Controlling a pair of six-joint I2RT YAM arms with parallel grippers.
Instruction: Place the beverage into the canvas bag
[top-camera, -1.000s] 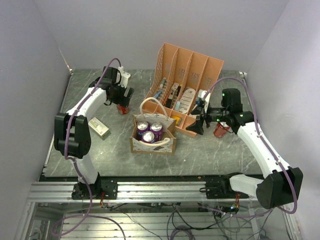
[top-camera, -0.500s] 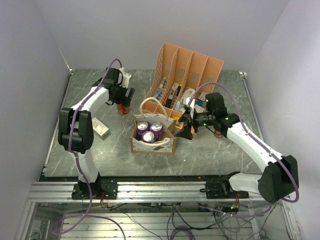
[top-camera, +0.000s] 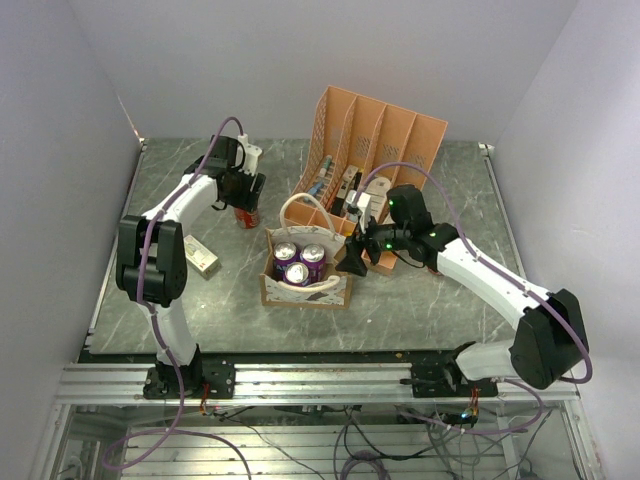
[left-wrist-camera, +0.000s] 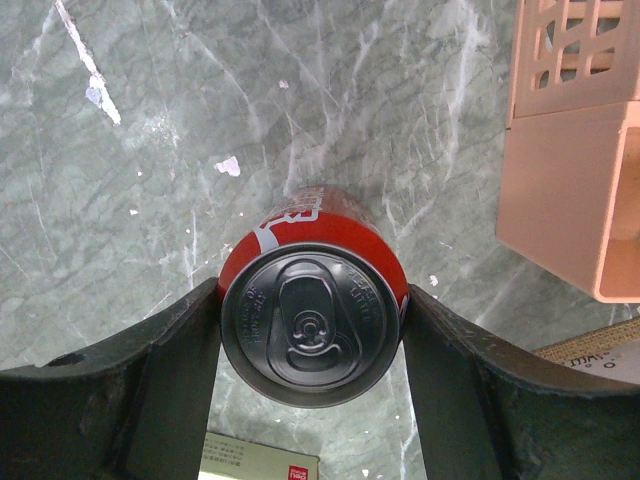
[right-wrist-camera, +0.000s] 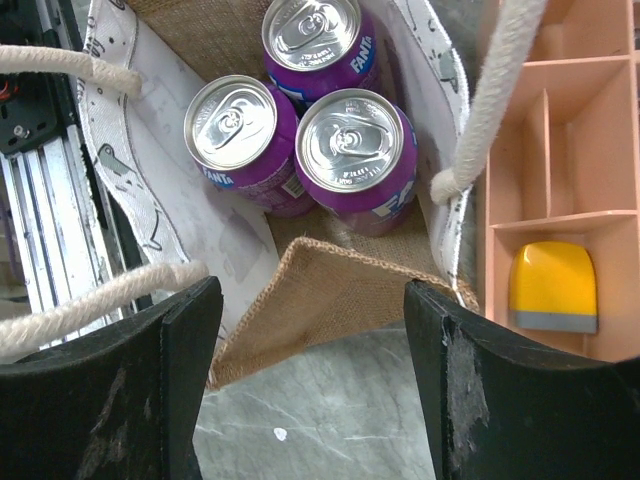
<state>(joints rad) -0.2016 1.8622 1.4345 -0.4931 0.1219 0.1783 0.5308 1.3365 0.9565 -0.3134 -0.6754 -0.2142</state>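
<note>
A red soda can (top-camera: 243, 217) stands on the grey table at the back left. My left gripper (top-camera: 243, 203) is shut on its sides; in the left wrist view the can's silver top (left-wrist-camera: 312, 330) sits between both fingers (left-wrist-camera: 160, 380), which touch it. The tan canvas bag (top-camera: 305, 291) with white loop handles stands at the table's centre and holds three purple cans (top-camera: 298, 262). My right gripper (top-camera: 355, 260) is open and empty at the bag's right side. In the right wrist view its jaws straddle the bag's brown edge (right-wrist-camera: 330, 290), with the purple cans (right-wrist-camera: 350, 150) just beyond.
A tall orange slotted file rack (top-camera: 380, 140) stands behind the bag, close to its right side (right-wrist-camera: 590, 150) and near the red can (left-wrist-camera: 570, 180). It holds a yellow item (right-wrist-camera: 553, 285). A small flat box (top-camera: 200, 257) lies left of the bag.
</note>
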